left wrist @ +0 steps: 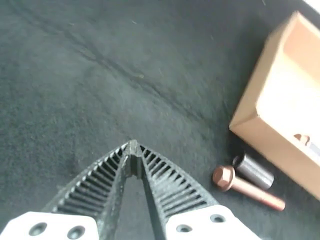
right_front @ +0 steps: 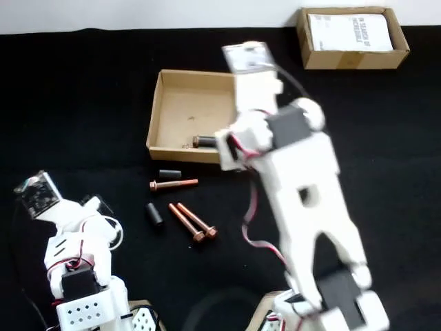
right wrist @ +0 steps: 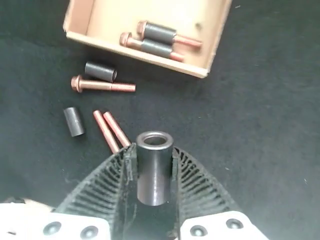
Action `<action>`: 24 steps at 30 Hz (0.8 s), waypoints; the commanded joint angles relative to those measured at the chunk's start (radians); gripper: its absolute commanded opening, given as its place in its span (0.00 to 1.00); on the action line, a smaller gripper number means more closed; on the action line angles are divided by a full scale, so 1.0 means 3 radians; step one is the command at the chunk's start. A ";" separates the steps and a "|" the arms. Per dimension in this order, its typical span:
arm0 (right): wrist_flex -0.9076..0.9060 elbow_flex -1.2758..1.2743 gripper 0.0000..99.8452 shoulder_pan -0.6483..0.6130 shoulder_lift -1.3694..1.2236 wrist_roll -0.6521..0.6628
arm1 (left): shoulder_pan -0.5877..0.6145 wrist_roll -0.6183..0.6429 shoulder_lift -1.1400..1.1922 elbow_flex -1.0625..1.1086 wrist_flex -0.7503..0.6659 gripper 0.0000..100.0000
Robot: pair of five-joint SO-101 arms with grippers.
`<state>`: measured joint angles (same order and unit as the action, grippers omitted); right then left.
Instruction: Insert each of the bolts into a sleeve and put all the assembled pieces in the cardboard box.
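Sleeve (right wrist: 154, 172) was clamped in the right gripper (right wrist: 151, 152), bore facing outward, over the table (right wrist: 260, 125) near the box (right wrist: 100, 44). The left gripper (left wrist: 132, 149) sat closed and empty. It would need a bolt (right wrist: 102, 86) held by the head, aligned squarely.

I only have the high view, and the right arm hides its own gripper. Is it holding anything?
Observer: Yes, the right gripper is shut on a dark sleeve.
Operator: What's boxed so far?
Observer: Two assembled pieces lie side by side in the cardboard box.
Operator: And the other arm?
Observer: The left gripper is shut and empty, over bare black cloth.
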<state>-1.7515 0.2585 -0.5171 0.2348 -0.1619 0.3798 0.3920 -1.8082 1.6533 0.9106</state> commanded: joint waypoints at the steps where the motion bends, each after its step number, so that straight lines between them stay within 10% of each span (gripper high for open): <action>1: -0.0033 -0.0488 0.01 0.0090 0.0892 -0.0041 | -0.0274 -0.0281 0.0008 -0.0412 0.0343 0.01; 15: 0.0729 -0.3056 0.01 0.1307 0.3005 -0.0020 | -0.0806 -0.0634 0.0852 -0.2048 0.1141 0.01; 24: 0.0969 -0.3465 0.01 0.1752 0.3245 -0.0020 | -0.1619 0.0409 0.3434 -0.4181 0.2061 0.01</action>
<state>-1.4799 -0.7802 -0.0261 1.1907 -0.1649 -0.0161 0.4089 -1.0257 0.6022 1.4461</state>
